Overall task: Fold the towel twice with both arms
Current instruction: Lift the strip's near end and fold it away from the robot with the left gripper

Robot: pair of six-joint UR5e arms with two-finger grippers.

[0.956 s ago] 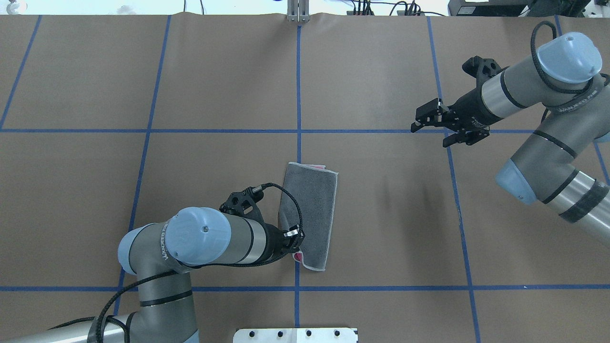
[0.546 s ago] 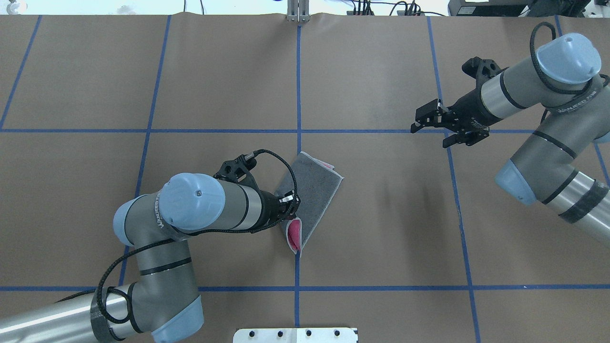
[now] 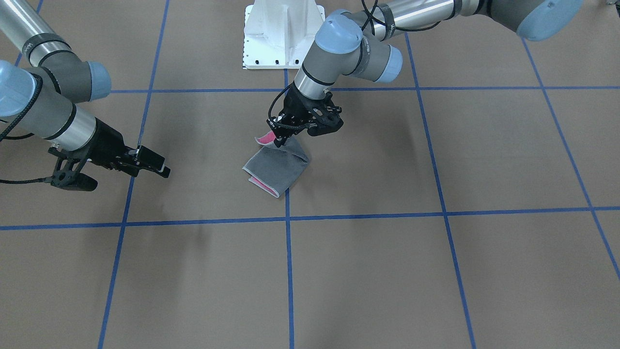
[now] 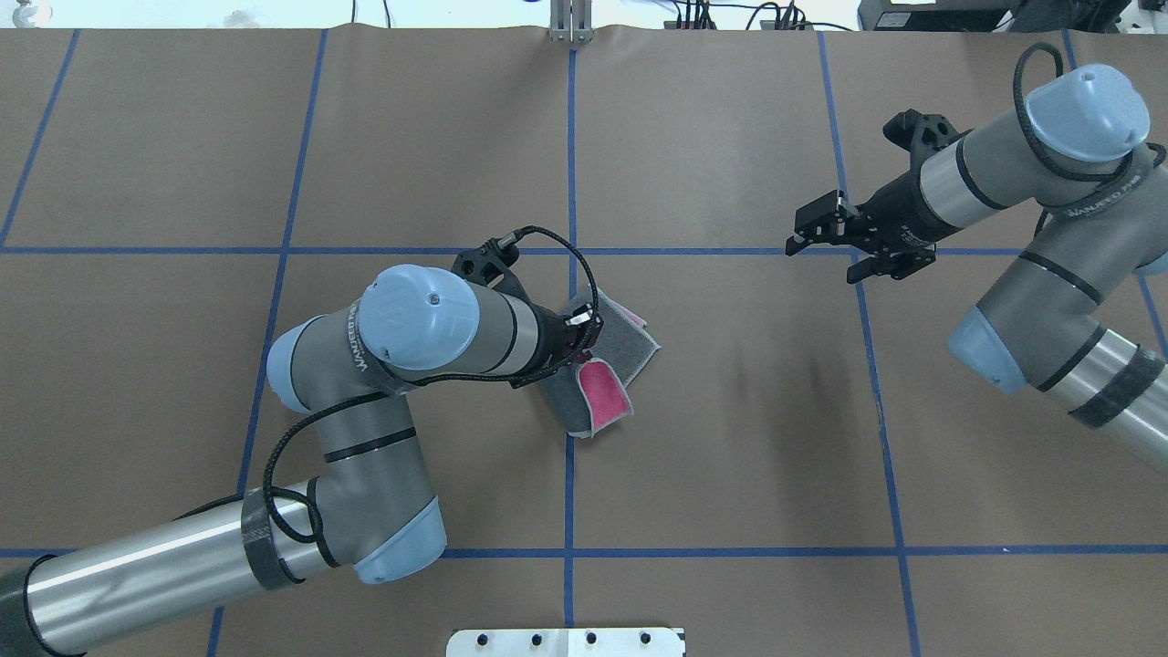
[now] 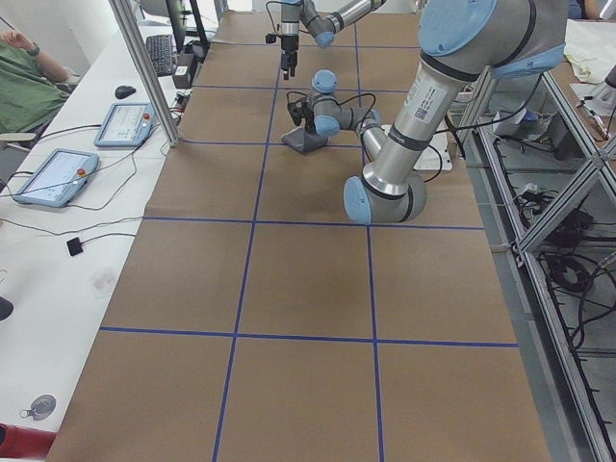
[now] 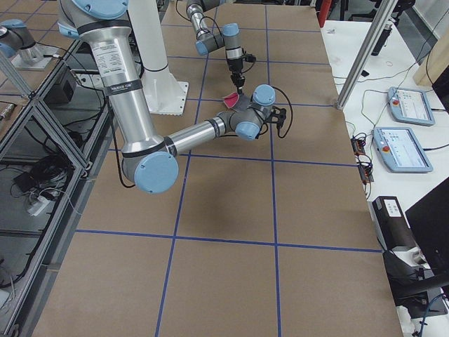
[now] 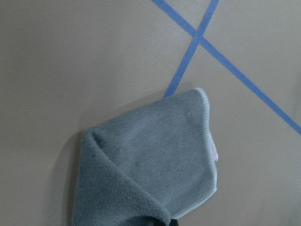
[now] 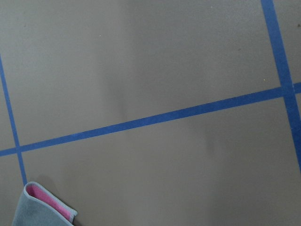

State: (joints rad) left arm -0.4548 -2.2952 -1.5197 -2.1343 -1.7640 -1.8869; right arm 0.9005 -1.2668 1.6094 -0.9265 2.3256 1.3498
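Towel [image 4: 633,344], soft and fuzzy, lies folded near the middle of the brown paper table [image 4: 730,137], right by the long blue tape line [image 4: 571,137]. It is grey on top with a pale stitched rim. My left gripper [image 4: 580,347] pinches one edge tight and holds it up, so the pink side curls out. My right gripper [image 4: 794,234] hangs far off, fingers apart, holding nothing.

A robotics lab: two silver-tube robot arms [image 4: 415,319] with light-blue joint caps rise from a white bolted pedestal [image 3: 283,43] at a brown paper-covered counter [image 4: 730,411] gridded in blue tape [image 4: 571,164]. Beyond the left end effector [image 3: 280,139], away from the pedestal, a second, white counter [image 5: 58,289] carries two touchscreen teach pendants [image 5: 53,178], a black keyboard [image 5: 162,53] and loose cables [image 5: 58,226] beside an aluminium post [image 5: 144,72].
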